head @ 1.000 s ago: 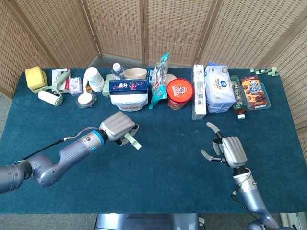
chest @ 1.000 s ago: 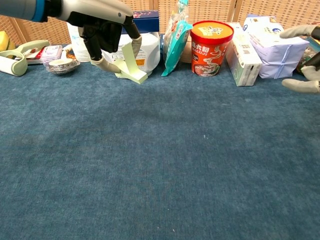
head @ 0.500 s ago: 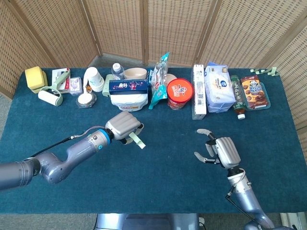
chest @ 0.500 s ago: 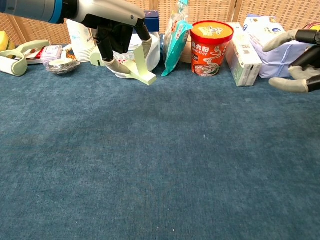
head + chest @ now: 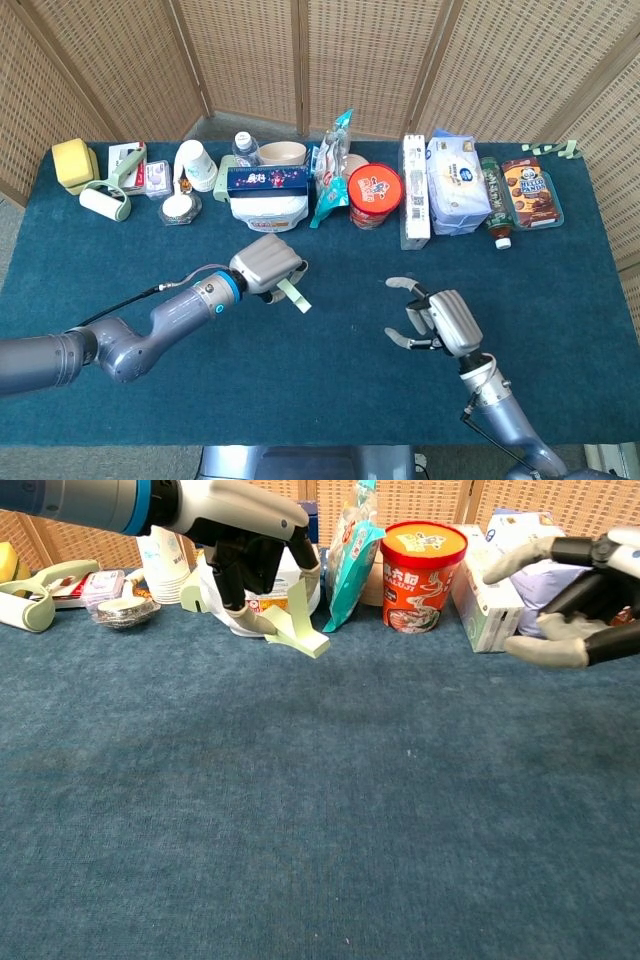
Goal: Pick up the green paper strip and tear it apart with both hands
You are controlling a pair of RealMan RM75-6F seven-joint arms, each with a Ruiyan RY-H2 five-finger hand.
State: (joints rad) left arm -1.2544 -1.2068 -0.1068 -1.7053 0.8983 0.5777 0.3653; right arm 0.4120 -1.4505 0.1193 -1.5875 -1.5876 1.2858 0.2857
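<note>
The pick-up half of the task looks done: the left hand holds the green paper strip clear of the blue tablecloth, with fingertips curled in and pinching its upper part. In the chest view the strip hangs below and just to the right of that hand, its free end jutting out toward the other hand.

What is left is the tearing itself. The right hand holds nothing; its fingers are spread and curved, as if shaped for a grasp, and it sits well apart from the strip, with bare cloth between the two hands. As I judge it, that hand has yet to reach the free end and take hold before the two can pull against each other.

The strip is pale green, narrow and flat, and appears whole: no tear shows in either view. It is bent or folded near where the fingers grip it, so that one part stands up between the fingers and the other slopes down and outward to a squared end. How much of its length is hidden inside the left hand I cannot tell.
</note>
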